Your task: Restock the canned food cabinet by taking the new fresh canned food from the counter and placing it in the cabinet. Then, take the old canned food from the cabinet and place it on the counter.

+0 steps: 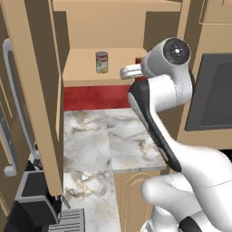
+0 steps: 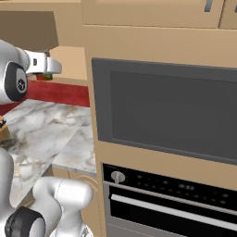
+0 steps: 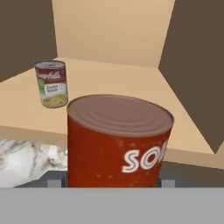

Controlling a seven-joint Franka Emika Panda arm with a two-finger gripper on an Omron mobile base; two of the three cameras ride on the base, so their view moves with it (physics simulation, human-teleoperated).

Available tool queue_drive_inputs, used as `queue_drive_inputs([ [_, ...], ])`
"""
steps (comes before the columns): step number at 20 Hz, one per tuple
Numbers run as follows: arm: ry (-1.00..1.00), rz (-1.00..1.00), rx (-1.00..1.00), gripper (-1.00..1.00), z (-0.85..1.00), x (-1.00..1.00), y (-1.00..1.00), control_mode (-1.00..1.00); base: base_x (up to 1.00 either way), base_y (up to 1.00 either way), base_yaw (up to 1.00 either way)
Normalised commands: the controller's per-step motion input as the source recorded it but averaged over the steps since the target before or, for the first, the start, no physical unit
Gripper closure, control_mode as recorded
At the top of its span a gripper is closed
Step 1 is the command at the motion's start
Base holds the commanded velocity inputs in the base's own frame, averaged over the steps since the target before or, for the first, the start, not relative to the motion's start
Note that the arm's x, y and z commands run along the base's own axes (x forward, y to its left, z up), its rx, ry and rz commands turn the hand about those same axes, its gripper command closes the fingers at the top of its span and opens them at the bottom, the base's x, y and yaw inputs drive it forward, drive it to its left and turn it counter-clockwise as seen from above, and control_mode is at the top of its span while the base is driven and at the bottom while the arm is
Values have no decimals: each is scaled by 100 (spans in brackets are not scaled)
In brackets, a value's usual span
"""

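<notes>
2 cylindrical tins: smooth red can [image 3: 117, 142], labelled tin [image 3: 51, 83] on wood shelf [image 3: 122, 83]

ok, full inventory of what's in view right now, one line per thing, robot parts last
new fresh canned food: 1, red above and pale yellow-green below, upright on the cabinet shelf, left part
old canned food: 1, dark red with white lettering, close in front of the hand camera between the finger tips, at the shelf's front edge
cabinet: 1, light tan, open shelf compartment above the counter
counter: 1, white-grey marble with brownish-gold veins, below the shelf
red wall strip: 1, red, between shelf and counter
oven: 1, black front with a knob and silver handle, under a dark grey panel on the right
gripper: 1, white hand, reaching to the shelf, shut on the old can
</notes>
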Motion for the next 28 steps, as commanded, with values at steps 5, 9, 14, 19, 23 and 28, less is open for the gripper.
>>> queue_drive_inputs([
  [5, 36, 3, -4, 100, -95, -100, 0, -100, 0, 0, 0],
  [9, 43, 6, -5, 100, -100, -99, 6, -100, 0, 0, 0],
  [14, 12, 2, -8, 100, -81, -10, 37, -100, 0, 0, 0],
  [19, 0, 0, -3, 100, -49, 79, 9, -100, 0, 0, 0],
  [23, 3, 0, 0, 100, -35, 100, 1, -100, 0, 0, 0],
  [28, 1, 0, -2, 100, -52, 84, 21, -100, 0, 0, 0],
])
